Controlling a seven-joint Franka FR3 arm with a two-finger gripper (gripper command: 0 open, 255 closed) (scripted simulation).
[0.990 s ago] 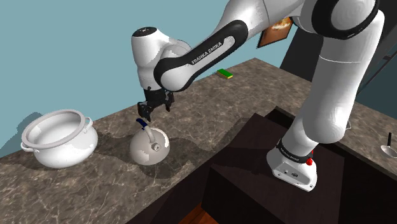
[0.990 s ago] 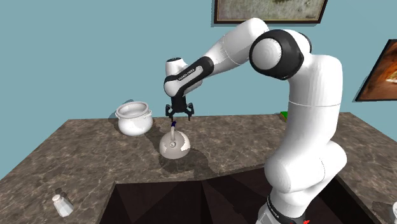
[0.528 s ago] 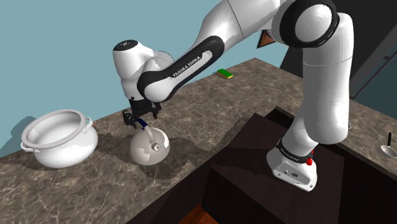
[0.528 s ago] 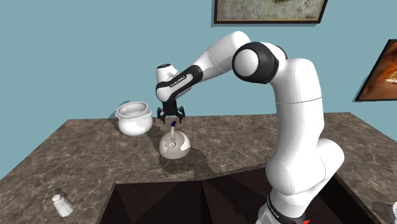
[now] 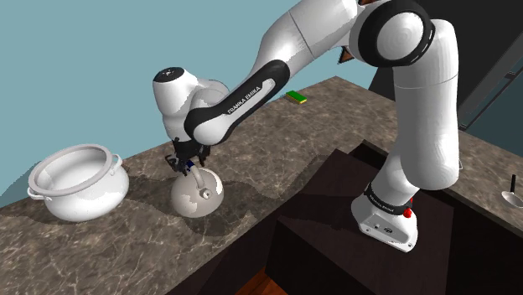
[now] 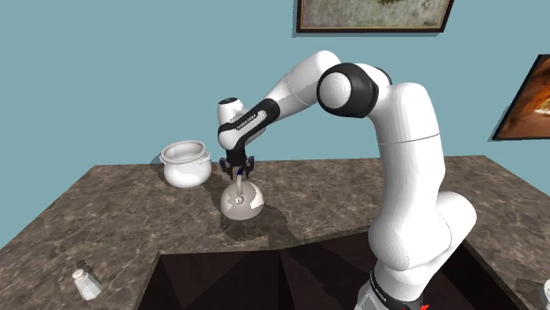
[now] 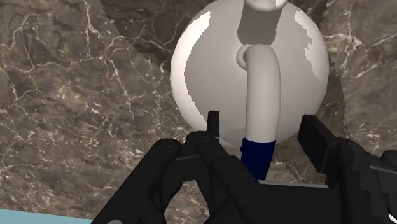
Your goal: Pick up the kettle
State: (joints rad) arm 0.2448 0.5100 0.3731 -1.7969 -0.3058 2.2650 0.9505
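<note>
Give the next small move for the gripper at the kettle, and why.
Probably close the fingers on the handle. In the wrist view the gripper is open and straddles the kettle handle, with its dark blue section level with the fingertips and neither one seeming to touch it. The kettle sits on the counter, so a grasp comes before any lift.
</note>
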